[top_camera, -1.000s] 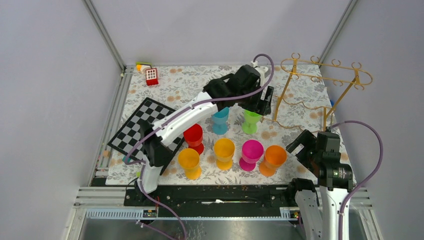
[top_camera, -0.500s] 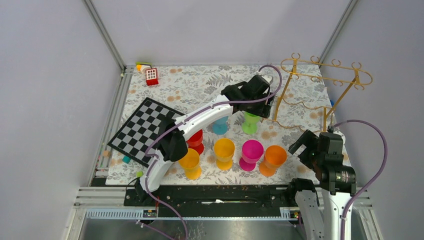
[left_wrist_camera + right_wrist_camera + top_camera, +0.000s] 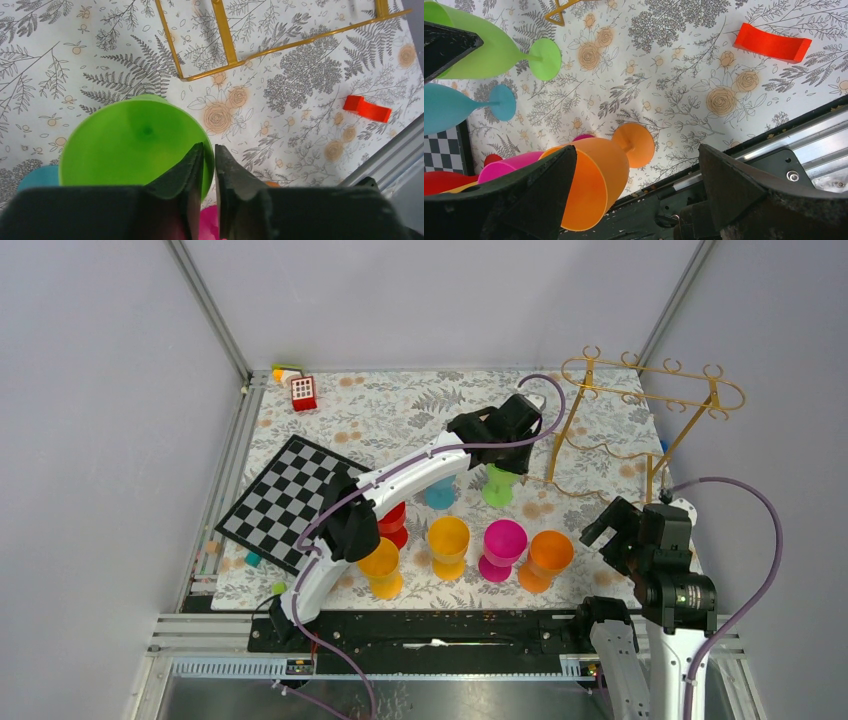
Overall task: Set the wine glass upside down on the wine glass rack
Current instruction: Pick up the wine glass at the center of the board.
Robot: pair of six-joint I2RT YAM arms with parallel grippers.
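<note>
The green wine glass [image 3: 499,486] stands upright on the floral mat, just left of the gold wine glass rack [image 3: 650,385]. My left gripper [image 3: 508,462] reaches down over it. In the left wrist view, the left gripper [image 3: 209,148] is shut on the rim of the green wine glass [image 3: 130,145], one finger inside the bowl and one outside. The rack's base wire [image 3: 227,45] lies just beyond. My right gripper [image 3: 608,530] hovers open near the mat's right front corner. In the right wrist view, the right gripper [image 3: 638,150] holds nothing, with an orange glass [image 3: 609,170] below it.
Upright glasses stand in two rows: teal [image 3: 440,490], red [image 3: 390,520], amber [image 3: 380,565], yellow [image 3: 447,540], magenta [image 3: 503,545] and orange [image 3: 548,555]. A checkerboard [image 3: 285,500] lies at the left, a red toy [image 3: 303,392] at the back left, a red block [image 3: 367,109] in front of the rack.
My left arm has come down over the green glass, and its jaws have closed onto the rim. The right arm has shifted slightly right.
</note>
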